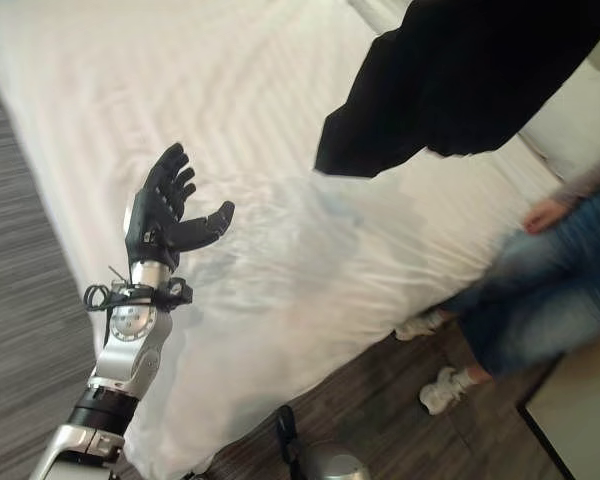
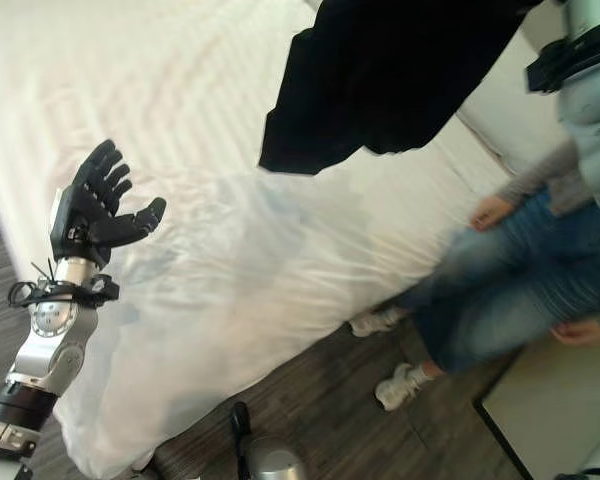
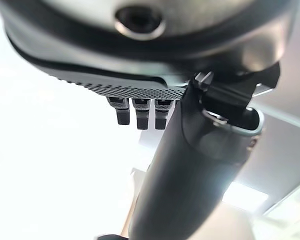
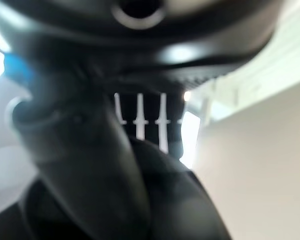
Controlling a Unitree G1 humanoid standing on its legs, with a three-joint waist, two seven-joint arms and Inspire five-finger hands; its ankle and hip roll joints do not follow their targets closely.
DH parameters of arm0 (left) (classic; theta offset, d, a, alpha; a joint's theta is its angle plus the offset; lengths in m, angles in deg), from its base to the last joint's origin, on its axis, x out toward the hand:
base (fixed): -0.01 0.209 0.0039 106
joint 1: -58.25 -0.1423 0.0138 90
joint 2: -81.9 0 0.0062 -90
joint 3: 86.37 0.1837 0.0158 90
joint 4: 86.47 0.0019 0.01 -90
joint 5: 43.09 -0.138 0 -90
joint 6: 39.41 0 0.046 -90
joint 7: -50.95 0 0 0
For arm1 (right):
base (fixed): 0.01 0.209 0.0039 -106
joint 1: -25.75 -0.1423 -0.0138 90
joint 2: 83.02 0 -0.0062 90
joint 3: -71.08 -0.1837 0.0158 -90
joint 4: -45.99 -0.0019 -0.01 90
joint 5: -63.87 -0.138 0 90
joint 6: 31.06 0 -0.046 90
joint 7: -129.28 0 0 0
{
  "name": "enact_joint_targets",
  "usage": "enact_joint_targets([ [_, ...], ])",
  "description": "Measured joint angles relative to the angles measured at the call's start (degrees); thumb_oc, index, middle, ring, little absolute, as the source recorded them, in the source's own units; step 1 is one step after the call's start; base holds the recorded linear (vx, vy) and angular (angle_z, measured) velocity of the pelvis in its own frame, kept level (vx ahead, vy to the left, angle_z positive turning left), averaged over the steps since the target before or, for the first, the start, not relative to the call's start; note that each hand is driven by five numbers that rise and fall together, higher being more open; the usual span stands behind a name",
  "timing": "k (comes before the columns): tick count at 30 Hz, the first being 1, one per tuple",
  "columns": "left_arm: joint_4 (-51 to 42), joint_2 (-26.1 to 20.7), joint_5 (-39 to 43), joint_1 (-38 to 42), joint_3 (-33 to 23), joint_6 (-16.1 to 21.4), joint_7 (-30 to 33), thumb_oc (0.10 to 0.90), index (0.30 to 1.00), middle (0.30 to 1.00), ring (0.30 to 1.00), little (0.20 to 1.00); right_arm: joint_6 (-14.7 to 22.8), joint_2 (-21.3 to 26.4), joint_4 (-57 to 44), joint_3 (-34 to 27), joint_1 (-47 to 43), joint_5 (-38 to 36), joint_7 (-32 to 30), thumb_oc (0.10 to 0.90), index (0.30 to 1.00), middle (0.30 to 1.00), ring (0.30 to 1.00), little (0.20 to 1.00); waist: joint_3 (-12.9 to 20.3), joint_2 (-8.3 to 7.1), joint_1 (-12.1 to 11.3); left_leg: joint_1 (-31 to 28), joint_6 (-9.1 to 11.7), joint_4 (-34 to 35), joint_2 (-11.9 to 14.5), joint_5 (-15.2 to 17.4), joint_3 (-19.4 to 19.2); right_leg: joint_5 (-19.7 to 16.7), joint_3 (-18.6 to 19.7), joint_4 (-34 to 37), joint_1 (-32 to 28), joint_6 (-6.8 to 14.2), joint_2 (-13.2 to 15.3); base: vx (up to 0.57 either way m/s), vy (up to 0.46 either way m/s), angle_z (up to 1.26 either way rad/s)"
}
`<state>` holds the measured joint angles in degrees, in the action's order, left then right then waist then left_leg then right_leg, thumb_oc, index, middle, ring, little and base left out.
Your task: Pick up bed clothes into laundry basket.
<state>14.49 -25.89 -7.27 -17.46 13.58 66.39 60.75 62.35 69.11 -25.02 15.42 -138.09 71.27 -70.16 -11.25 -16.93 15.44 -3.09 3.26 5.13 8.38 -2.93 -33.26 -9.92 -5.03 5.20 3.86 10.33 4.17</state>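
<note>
Nearest the camera, the left hand is raised above the bed's near long edge, palm facing right, its fingers spread and straight and its thumb standing out to the side, holding nothing; the left wrist view shows the same straight fingers against bright white. Under it the white sheet covers the bed from the far edge to the near one, where it folds over the side and hangs to the dark wood-look floor. A black garment hangs in the air over the right part of the bed, its lower hem clear of the sheet, with open white sheet between it and the left hand. In the right wrist view the right hand has the dark cloth close against its thumb and fingers, which are closed on it. A person in blue jeans and pale shoes stands beside the bed's near edge at the right, one hand resting on the sheet. Bare floor runs along the bed's near side between the hanging sheet and the person's feet
</note>
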Motion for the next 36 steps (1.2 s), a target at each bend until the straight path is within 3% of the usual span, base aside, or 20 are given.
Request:
enact_joint_targets([
  [2, 0.2, -0.4, -0.4, -0.5, 0.6, -0.4, -0.2, 0.8, 0.9, 0.9, 0.9, 0.9, 0.5, 1.9, -2.5, -0.6, 0.3, -1.4, -0.1, 0.4, 0.3, 0.3, 0.3, 0.3, 0.3, -0.53, 1.3, -0.1, 0.2, -3.6, 1.1, 2.1, -2.4, -4.2, -2.9, -0.1, 1.3, -2.7, -2.3, -0.24, 0.178, -1.03],
  [4, 0.0, -2.5, -1.1, -0.1, 0.7, -0.8, 0.1, 0.8, 0.9, 0.9, 0.9, 0.9, 1.2, 1.3, -6.1, -1.7, 0.1, -2.2, -0.5, 0.4, 0.3, 0.3, 0.3, 0.3, -0.1, 0.36, 0.8, -2.0, -3.7, -3.7, 3.1, 4.8, -8.5, -9.0, -2.2, -1.1, 3.8, 2.6, -4.3, -0.28, 0.242, -1.72],
  [5, 0.9, -1.5, -2.8, 1.8, 0.5, -1.5, -0.3, 0.8, 0.9, 0.9, 0.9, 0.9, 3.0, 2.9, -7.0, -1.6, 1.7, -3.1, -0.7, 0.4, 0.3, 0.3, 0.3, 0.3, -0.4, 2.33, 3.3, -4.4, -2.0, -2.8, 4.6, 3.2, -11.4, 5.0, -13.0, -18.6, 4.8, -2.8, 0.2, -0.33, 0.249, -1.52],
  [7, -1.9, -1.6, -4.7, -2.4, -3.4, -1.2, 0.2, 0.8, 0.9, 0.9, 0.9, 0.9, 3.6, 2.8, -8.6, -4.7, 5.3, -6.1, -1.1, 0.4, 0.3, 0.3, 0.3, 0.3, 1.9, 3.37, 0.2, -8.9, -0.8, -6.2, 7.1, 2.9, -17.3, 8.9, -15.8, -40.1, 4.1, -2.9, 6.8, -0.27, 0.051, -1.51],
  [10, -3.0, -5.0, -4.8, -8.0, -12.2, -0.9, 3.2, 0.8, 0.9, 0.9, 0.9, 0.9, 7.1, 0.4, -11.7, -10.2, 13.4, -8.2, -1.7, 0.4, 0.3, 0.3, 0.3, 0.3, 4.3, 2.35, -2.8, -8.3, -3.6, -27.3, 19.0, 2.2, -14.3, 2.1, -22.0, -32.4, -3.2, -9.1, 5.3, -0.14, -0.042, -1.56],
  [11, -1.9, -7.9, -4.5, -7.8, -14.5, -0.9, 4.6, 0.8, 0.9, 0.9, 0.9, 0.9, 7.7, 0.6, -12.4, -12.8, 17.4, -9.3, -2.1, 0.4, 0.3, 0.3, 0.3, 0.3, 7.4, 1.39, -3.7, -5.7, -2.8, -28.0, 18.3, 4.6, -16.9, 0.8, -22.7, -28.8, -2.8, -10.5, 4.9, -0.3, -0.225, -1.27],
  [12, -0.9, -8.5, -4.6, -1.5, -13.7, -1.0, 4.7, 0.8, 0.9, 0.9, 0.9, 0.9, 7.6, 6.9, -11.5, -14.6, 16.3, -10.8, -2.2, 0.4, 0.3, 0.3, 0.3, 0.3, 8.8, -0.09, -4.5, -2.6, -3.3, -10.6, 1.8, 7.4, -16.8, 3.4, -21.6, -21.6, -2.6, -12.4, 7.4, -0.28, -0.3, -0.85],
  [13, -2.0, -9.5, -5.1, 2.7, -14.7, -0.6, 4.6, 0.8, 0.9, 0.9, 0.9, 0.9, 7.4, 10.2, -10.9, -16.6, 12.7, -12.2, -2.0, 0.4, 0.3, 0.3, 0.3, 0.3, 7.4, 7.56, -4.6, -4.0, -4.7, -1.3, 0.6, -2.1, -23.3, 11.3, -28.2, -24.6, -3.4, -5.2, 8.8, -0.29, -0.315, -0.85],
  [14, -2.4, -11.7, -5.1, 1.8, -17.5, -0.1, 4.9, 0.8, 0.9, 0.9, 0.9, 0.9, 7.6, 8.0, -11.2, -17.8, 13.7, -13.1, -2.8, 0.4, 0.3, 0.3, 0.3, 0.3, 7.4, 8.83, -5.4, -6.4, -1.6, -2.6, 1.7, 2.2, -25.4, 12.6, -30.7, -25.6, -4.5, -3.8, 9.9, -0.17, -0.281, -1.21],
  [18, 0.0, -18.2, -3.8, 3.6, -28.0, 3.3, 12.2, 0.8, 0.9, 0.9, 0.9, 0.9, 10.0, -0.1, -20.5, -27.6, 37.4, -14.5, -0.6, 0.4, 0.3, 0.3, 0.3, 0.3, 14.1, 5.63, -5.1, -8.0, 4.1, -30.3, 18.0, 7.8, -30.8, 4.1, -28.3, -8.8, -7.8, -16.2, 4.2, -0.11, -0.272, -1.7],
  [21, -11.4, -17.5, -4.5, -0.1, -25.3, 4.6, 10.5, 0.8, 0.9, 0.9, 0.9, 0.9, 10.2, -5.3, -22.9, -39.7, 45.4, -15.1, -0.3, 0.4, 0.3, 0.3, 0.3, 0.3, 13.6, 7.52, -2.8, -1.3, 7.6, -22.7, 14.3, 8.2, -33.0, 3.6, -22.7, -2.8, -9.7, -15.8, 3.0, -0.12, -0.242, -0.58],
  [22, -14.7, -16.9, -5.4, -1.7, -24.5, 5.8, 9.4, 0.8, 0.9, 0.9, 0.9, 0.9, 10.0, -7.0, -22.7, -41.4, 46.9, -15.6, -0.5, 0.4, 0.3, 0.3, 0.3, 0.3, 13.6, 8.71, -2.8, 0.2, 7.6, -20.5, 13.9, 8.0, -33.2, 3.7, -21.0, -2.2, -9.9, -15.8, 2.3, -0.2, -0.314, -1.38],
  [24, -34.9, 9.9, -9.2, -19.3, -21.1, 8.8, 3.6, 0.8, 0.9, 0.9, 0.9, 0.9, 9.3, -23.7, -31.4, -57.3, 69.1, -14.4, 0.0, 0.4, 0.3, 0.3, 0.3, 0.3, 9.5, 15.26, -3.4, -4.9, -1.1, -10.1, 14.9, -4.0, -29.2, 13.2, -21.3, -17.0, -4.4, -10.7, -0.1, -0.23, -0.321, -1.38],
  [25, -33.5, 12.1, -8.8, -20.4, -21.3, 8.6, 3.4, 0.8, 0.9, 0.9, 0.9, 0.9, 9.2, -24.9, -31.5, -56.3, 71.7, -13.1, 1.0, 0.4, 0.3, 0.3, 0.3, 0.3, 9.8, 14.87, -3.0, -5.5, -1.0, -12.4, 16.6, -4.0, -28.9, 13.5, -21.5, -14.2, -3.3, -11.4, -1.4, -0.27, -0.211, -1.18],
  [26, -31.1, 11.9, -6.8, -19.9, -22.1, 7.5, 4.7, 0.8, 0.9, 0.9, 0.9, 0.9, 8.0, -34.8, -35.5, -55.7, 73.5, -11.0, 1.9, 0.4, 0.3, 0.3, 0.3, 0.3, 9.8, 9.39, -4.7, -8.6, -0.5, -18.0, 17.6, -3.7, -30.8, 2.0, -20.9, -5.0, -3.2, -18.8, -2.7, -0.21, -0.062, -1.0],
  [29, -26.6, 12.5, -6.6, -18.9, -16.5, 4.7, 4.8, 0.8, 0.9, 0.9, 0.9, 0.9, 8.3, -46.4, -40.9, -52.7, 71.9, -7.4, 0.8, 0.4, 0.3, 0.3, 0.3, 0.3, 7.7, 10.76, -6.9, -4.4, 11.2, -22.0, 17.5, 6.8, -12.4, 6.3, -12.9, -1.7, -5.0, -15.4, -6.8, -0.14, -0.011, -0.97],
  [31, -26.7, 15.2, -6.7, -18.7, -11.0, 2.3, 4.5, 0.8, 0.9, 0.9, 0.9, 0.9, 8.0, -47.7, -40.3, -45.4, 68.5, -3.6, 1.4, 0.4, 0.3, 0.3, 0.3, 0.3, 2.4, 10.85, -11.8, 0.3, 7.8, -15.0, 6.0, 10.5, 5.5, 4.2, -4.4, 0.0, -5.7, -15.3, -6.1, 0.02, -0.016, -1.73],
  [34, -27.0, 15.3, -7.3, -18.5, -7.8, 1.5, 3.8, 0.8, 0.9, 0.9, 0.9, 0.9, 7.8, -44.4, -36.8, -41.5, 69.2, 0.4, 2.7, 0.4, 0.3, 0.3, 0.3, 0.3, -0.4, 11.29, -12.5, 4.4, 5.4, -13.8, 2.1, 8.4, 18.7, 5.2, 1.2, -0.1, -9.3, -14.1, -6.4, 0.01, -0.065, -1.23],
  [35, -27.4, 15.1, -7.9, -18.5, -7.1, 2.3, 4.3, 0.8, 0.9, 0.9, 0.9, 0.9, 7.9, -45.8, -35.6, -41.1, 69.6, 2.3, 2.1, 0.4, 0.3, 0.3, 0.3, 0.3, -1.0, 11.14, -14.9, 6.0, 4.1, -12.9, -2.3, 9.2, 35.7, 5.6, 5.5, -0.1, -10.1, -13.3, -5.4, -0.02, -0.066, -1.52],
  [36, -27.5, 15.0, -8.2, -18.3, -6.8, 2.3, 4.3, 0.8, 0.9, 0.9, 0.9, 0.9, 7.5, -45.0, -35.5, -41.2, 69.8, 3.1, 1.9, 0.4, 0.3, 0.3, 0.3, 0.3, -1.1, 11.98, -14.5, 7.2, 4.0, -12.9, -2.3, 8.7, 37.8, 5.7, 7.7, -0.1, -10.2, -13.1, -5.8, -0.05, -0.055, -1.4],
])
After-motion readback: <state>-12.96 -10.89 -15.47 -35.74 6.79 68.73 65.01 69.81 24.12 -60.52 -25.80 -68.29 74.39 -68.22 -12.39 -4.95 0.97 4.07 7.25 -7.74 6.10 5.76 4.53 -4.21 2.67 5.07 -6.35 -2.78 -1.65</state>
